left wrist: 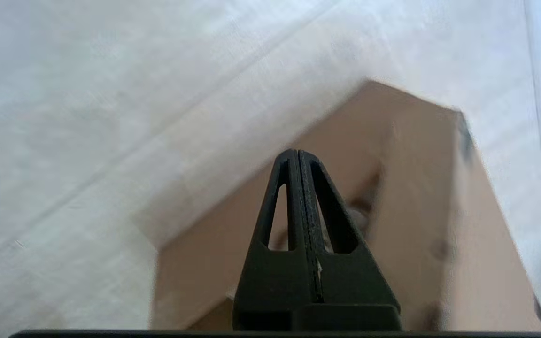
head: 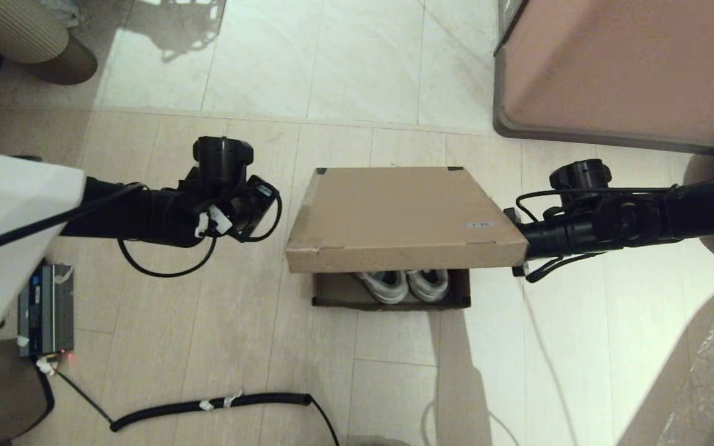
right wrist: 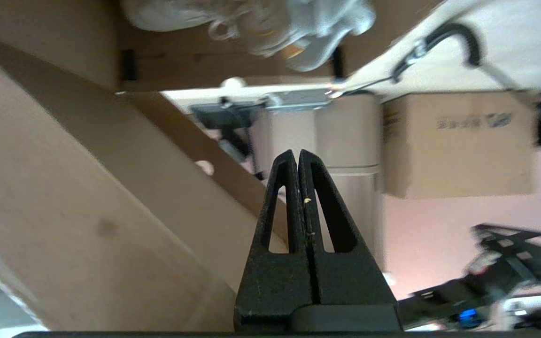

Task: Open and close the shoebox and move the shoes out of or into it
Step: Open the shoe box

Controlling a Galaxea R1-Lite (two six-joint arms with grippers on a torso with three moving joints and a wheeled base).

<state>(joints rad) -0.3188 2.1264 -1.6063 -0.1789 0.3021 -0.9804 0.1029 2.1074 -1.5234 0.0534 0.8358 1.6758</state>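
Observation:
The brown cardboard shoebox lid (head: 394, 210) is tilted up on its far hinge, with dark tape on its far corners and a small white label. Below its raised front edge the box base (head: 332, 294) shows, with the heels of the white and grey shoes (head: 406, 285) inside. My right arm (head: 586, 232) reaches in from the right, its tip hidden under the lid's right edge. In the right wrist view the right gripper (right wrist: 298, 157) is shut and empty beneath the lid's underside (right wrist: 64, 197), the shoes (right wrist: 261, 19) beyond. My left gripper (left wrist: 297, 155) is shut and empty, short of the shoebox (left wrist: 416, 211).
A large pinkish-brown cabinet (head: 623, 68) stands at the far right. On the floor to the left sits a grey device (head: 47, 310), and a coiled black cable (head: 220, 404) lies in front. A ribbed beige object (head: 22, 37) is at the far left.

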